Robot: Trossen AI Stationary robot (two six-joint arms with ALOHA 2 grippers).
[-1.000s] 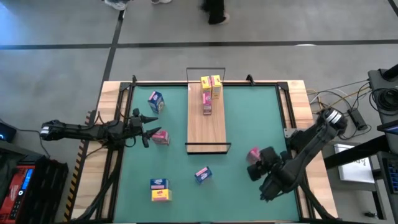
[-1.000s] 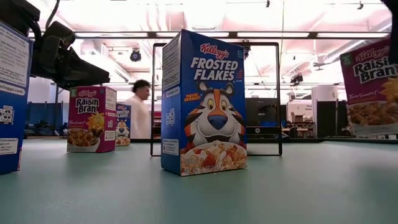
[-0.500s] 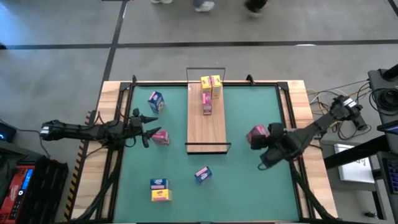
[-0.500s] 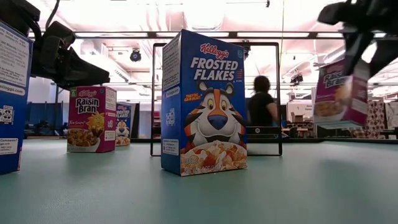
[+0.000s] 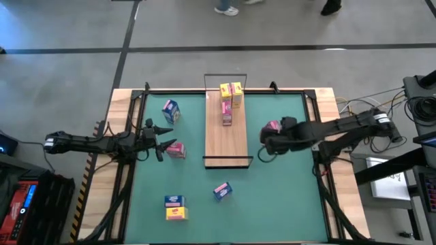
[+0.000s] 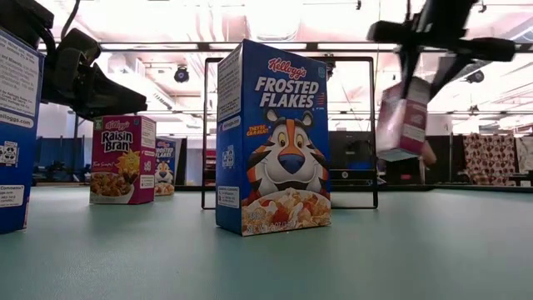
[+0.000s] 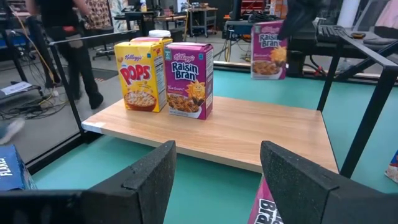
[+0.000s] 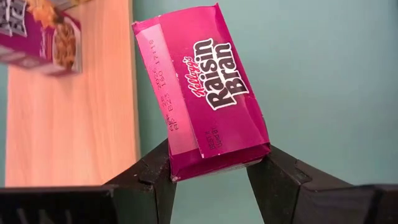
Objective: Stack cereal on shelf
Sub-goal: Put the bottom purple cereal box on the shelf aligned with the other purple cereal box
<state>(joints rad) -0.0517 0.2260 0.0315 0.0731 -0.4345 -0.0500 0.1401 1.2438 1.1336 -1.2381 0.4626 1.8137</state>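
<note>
Two arms: both over the green bench [image 5: 272, 197], one on each side of the shelf.
Shelf: long wooden shelf [image 5: 226, 139] lying along the middle of the bench, a black wire frame at each short end.
Right gripper: right gripper [image 5: 268, 138] sits just to the right of the shelf, near its near end, with its jaws clenched on a pink box.
Held box: pink box [image 8: 202, 90] marked Raisin Bran, gripped by one short end and tilted; in the low view it hangs clear above the bench, beside the shelf and not on it.
Left gripper: left gripper [image 5: 161, 138] waits well to the left of the shelf, jaws released and spread, nothing between them.
Second pink box: second pink box [image 5: 176, 150] stands on the bench just beside the left gripper, between it and the shelf.
Boxes on the shelf: yellow boxes [image 5: 231, 92] and a third pink box [image 5: 227, 113] stand together at the shelf's far end.
Blue boxes: one blue box [image 5: 171, 111] left of the shelf's far end; another blue box [image 5: 222, 191] just past the shelf's near end.
Last pair: a blue and yellow pair [image 5: 175, 207] sits beyond the shelf's near end, off to its left.
</note>
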